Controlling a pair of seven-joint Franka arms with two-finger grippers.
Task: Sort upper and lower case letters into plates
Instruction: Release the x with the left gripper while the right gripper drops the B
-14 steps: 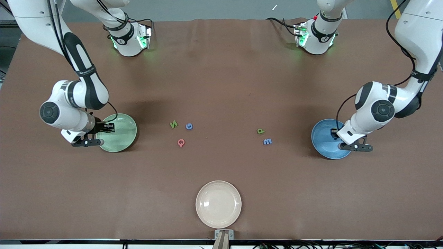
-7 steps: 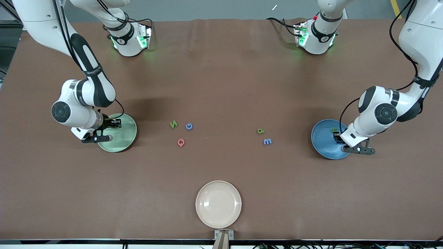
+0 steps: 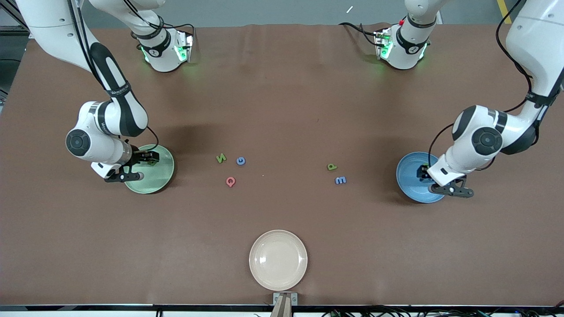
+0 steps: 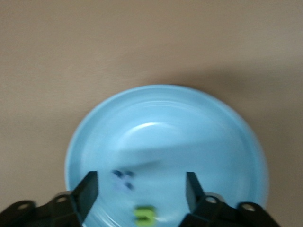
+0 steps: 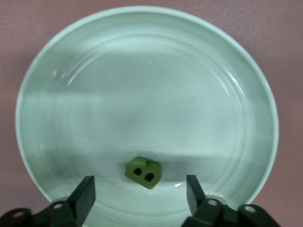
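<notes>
Right gripper [image 3: 143, 165] hangs low over the green plate [image 3: 161, 178] at the right arm's end of the table, jaws spread and empty, a green letter [image 5: 143, 172] lying loose in the plate beneath them. Five letters [image 3: 230, 181] wait mid-table between the plates, with a beige plate [image 3: 278, 259] nearest the front camera. Left gripper [image 3: 423, 178] hangs over the blue plate [image 3: 407, 176], jaws likewise apart, a green piece [image 4: 145, 214] lying free between them; risk in both cases is a finger clipping the letter or rim on withdrawal, flicking the piece out.
</notes>
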